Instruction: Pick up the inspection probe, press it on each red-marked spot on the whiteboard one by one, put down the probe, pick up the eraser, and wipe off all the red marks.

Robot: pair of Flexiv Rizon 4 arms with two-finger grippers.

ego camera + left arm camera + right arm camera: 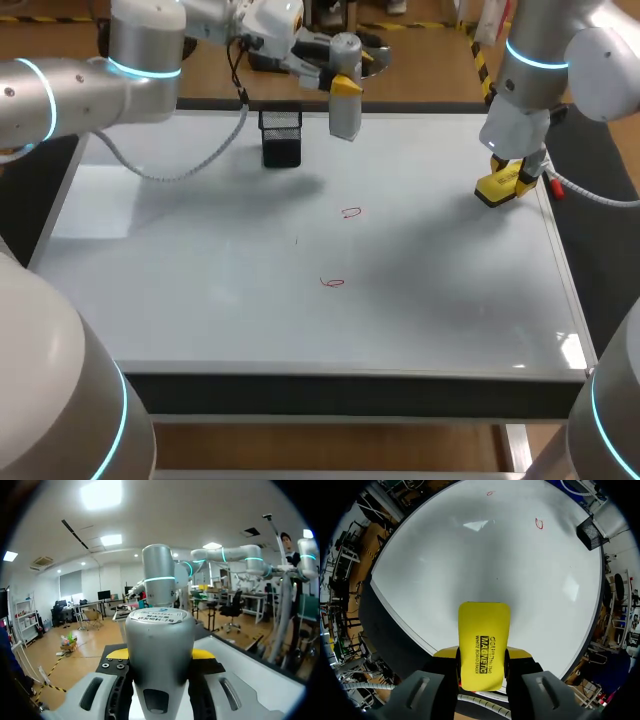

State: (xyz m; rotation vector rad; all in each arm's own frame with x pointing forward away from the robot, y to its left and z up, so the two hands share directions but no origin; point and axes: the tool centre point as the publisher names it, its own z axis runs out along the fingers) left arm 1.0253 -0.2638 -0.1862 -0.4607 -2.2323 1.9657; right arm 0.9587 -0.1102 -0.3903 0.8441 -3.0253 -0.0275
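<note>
Probe point(345, 118) in left gripper point(344, 88), eraser point(500, 187) right

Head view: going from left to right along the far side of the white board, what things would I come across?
black mesh holder → silver probe → yellow eraser
</note>
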